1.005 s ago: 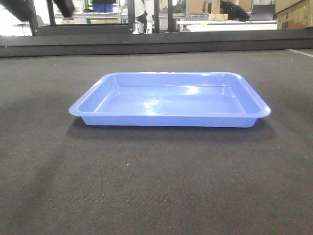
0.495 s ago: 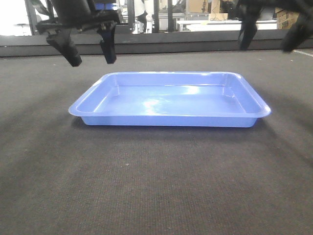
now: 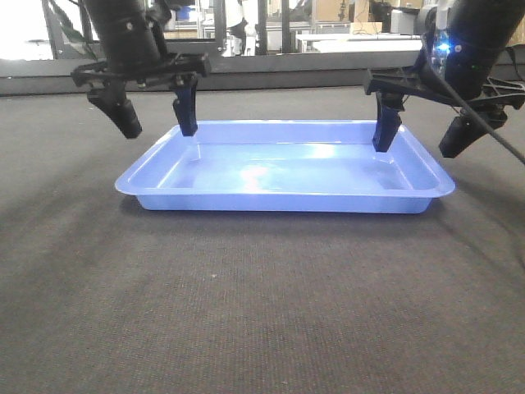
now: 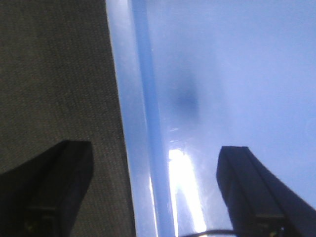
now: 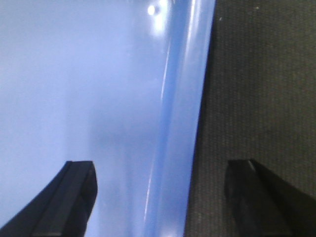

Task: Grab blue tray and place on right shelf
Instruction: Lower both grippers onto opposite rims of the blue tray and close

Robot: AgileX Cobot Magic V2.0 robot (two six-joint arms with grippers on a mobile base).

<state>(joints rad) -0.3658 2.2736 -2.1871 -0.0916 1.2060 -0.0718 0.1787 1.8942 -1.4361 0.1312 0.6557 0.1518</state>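
Blue tray (image 3: 279, 176) lies flat on a dark grey woven mat (image 3: 246, 312), its glossy floor catching the room lights. At the tray's left rim the left gripper (image 3: 159, 127) hangs spread wide, grasping nothing, with one finger over the mat and the other over the tray's floor. The right gripper (image 3: 418, 146) straddles the tray's right rim the same way, jaws apart and unloaded. Beyond the tray a dark rail (image 3: 262, 82) edges the mat. Behind it are white tables (image 3: 369, 41) and bright daylight.
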